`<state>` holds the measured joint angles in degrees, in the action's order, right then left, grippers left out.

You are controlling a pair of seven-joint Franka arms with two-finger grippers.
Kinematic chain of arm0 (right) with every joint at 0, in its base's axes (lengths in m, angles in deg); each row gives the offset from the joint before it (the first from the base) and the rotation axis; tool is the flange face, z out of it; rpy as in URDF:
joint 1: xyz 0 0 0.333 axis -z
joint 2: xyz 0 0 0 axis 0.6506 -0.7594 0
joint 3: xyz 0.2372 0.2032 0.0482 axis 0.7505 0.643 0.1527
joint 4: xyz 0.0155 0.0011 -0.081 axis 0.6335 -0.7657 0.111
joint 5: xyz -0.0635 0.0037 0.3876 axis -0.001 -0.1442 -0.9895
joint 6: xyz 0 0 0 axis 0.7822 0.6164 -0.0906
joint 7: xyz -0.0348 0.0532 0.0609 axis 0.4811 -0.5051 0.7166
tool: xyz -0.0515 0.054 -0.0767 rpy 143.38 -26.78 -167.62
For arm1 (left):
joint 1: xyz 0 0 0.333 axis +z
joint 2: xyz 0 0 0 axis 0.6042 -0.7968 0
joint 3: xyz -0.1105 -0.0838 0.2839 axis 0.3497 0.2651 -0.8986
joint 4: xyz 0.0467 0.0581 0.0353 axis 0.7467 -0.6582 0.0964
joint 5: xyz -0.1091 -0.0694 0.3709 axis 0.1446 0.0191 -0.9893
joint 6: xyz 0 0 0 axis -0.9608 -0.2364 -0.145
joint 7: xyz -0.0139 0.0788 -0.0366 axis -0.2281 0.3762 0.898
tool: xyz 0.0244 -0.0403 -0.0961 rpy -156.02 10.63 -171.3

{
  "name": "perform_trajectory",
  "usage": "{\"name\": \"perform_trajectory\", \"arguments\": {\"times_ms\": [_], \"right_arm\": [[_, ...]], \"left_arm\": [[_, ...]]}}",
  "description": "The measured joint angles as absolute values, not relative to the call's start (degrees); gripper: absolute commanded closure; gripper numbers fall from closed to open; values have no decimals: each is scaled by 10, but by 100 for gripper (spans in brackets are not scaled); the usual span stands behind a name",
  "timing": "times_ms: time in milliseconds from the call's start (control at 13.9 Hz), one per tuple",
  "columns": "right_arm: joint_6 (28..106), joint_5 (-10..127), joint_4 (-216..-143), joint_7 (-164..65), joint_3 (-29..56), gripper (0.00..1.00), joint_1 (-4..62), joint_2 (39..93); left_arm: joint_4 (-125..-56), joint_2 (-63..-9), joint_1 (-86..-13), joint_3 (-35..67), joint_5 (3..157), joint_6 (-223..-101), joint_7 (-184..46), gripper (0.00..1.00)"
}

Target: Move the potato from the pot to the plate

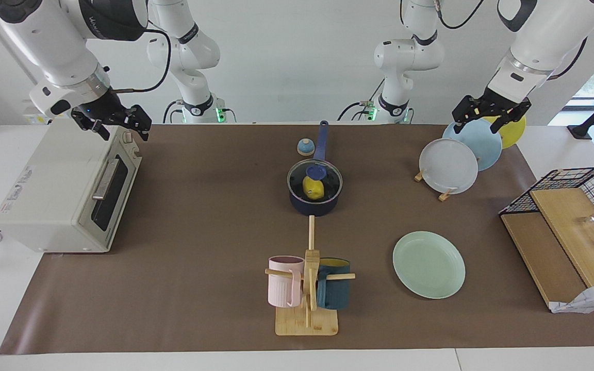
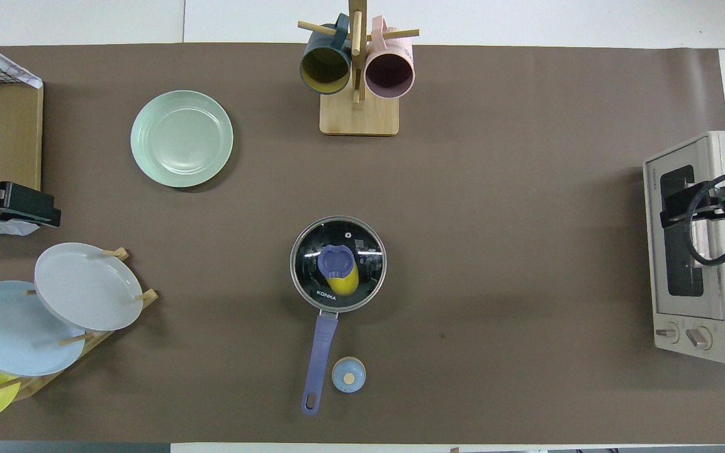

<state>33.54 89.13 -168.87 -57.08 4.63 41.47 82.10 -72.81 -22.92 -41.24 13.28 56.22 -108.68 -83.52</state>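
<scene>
A: Where is the potato (image 1: 313,188) relative to your 2 tools?

B: It sits inside the pot (image 1: 315,202) at mid-desk, under a glass lid (image 2: 338,264) with a blue knob, so you must clear that lid first. The left tool (image 1: 489,114) hangs wide and empty near the plate rack (image 2: 79,336), at the same end of the desk as the plate (image 1: 428,264); the right tool (image 1: 114,121) hangs wide and empty over the toaster oven (image 1: 65,190). Your left arm looks better placed for the carry.

A: And the axis?

B: The pot's handle (image 2: 320,355) points toward the robots; the potato lies roughly along it. The plate is farther from the robots than the pot.

A: What differs between views?

B: Overhead shows the lid's full rim, with the knob covering part of the potato. Facing shows both tools' height above the desk.
</scene>
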Motion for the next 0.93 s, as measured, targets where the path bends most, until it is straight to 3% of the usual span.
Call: {"name": "perform_trajectory", "arguments": {"times_ms": [933], "right_arm": [[363, 883, -1689, -557, 52, 0, 399, 821]], "left_arm": [[-728, -229, -412, 133, 562, -1087, -835, 0]]}}
